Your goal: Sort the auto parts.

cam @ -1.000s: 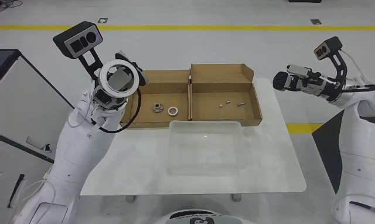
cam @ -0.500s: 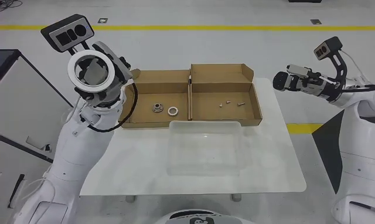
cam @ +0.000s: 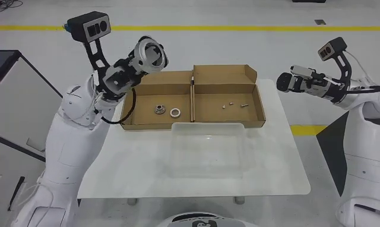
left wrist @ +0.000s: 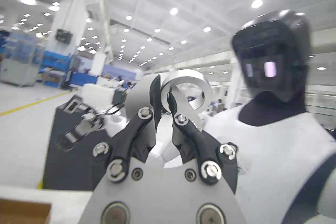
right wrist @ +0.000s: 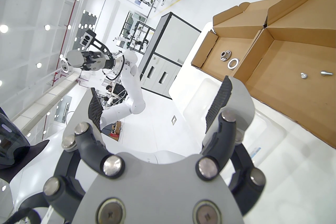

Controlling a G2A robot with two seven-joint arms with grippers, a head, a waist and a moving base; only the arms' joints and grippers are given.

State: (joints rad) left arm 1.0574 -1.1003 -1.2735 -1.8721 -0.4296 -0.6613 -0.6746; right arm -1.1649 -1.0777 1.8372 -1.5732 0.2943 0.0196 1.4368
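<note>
My left gripper is raised above the back left corner of the table, shut on a large silver metal ring. The left wrist view shows one finger inside the ring and one outside, clamped on its rim. The left cardboard box holds a flanged hub and a flat ring. In the right cardboard box lie a small nut and a bolt. My right gripper hangs open and empty beyond the table's right edge.
A clear plastic bin stands on the white table in front of the two boxes. A grey cabinet stands left of the table. Bare tabletop lies right of the bin.
The left arm swung the ring from beside the table's left edge and across to the right, toward the left box's back. The ring turned from face-on to angled. The right arm stayed still.
</note>
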